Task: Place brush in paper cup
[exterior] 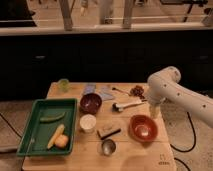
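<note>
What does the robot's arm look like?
It is a thick, smooth white arm made of rounded tubes with a bulgy elbow. Its pale gripper hangs just above the orange bowl, on its right. A black cable loops nearby.

Looks like a robot test lab: lone wooden bench (131, 156) on bare floor (20, 107), glass wall (90, 12) with metal frames (66, 15) behind, cable (192, 131) trailing right. My gripper (154, 111) hangs open at the bench's right edge.

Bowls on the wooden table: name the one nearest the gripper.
The orange-red bowl, right next to the gripper, which hangs over the wooden table's right edge. The dark maroon bowl sits farther left, by the white paper cup.
</note>
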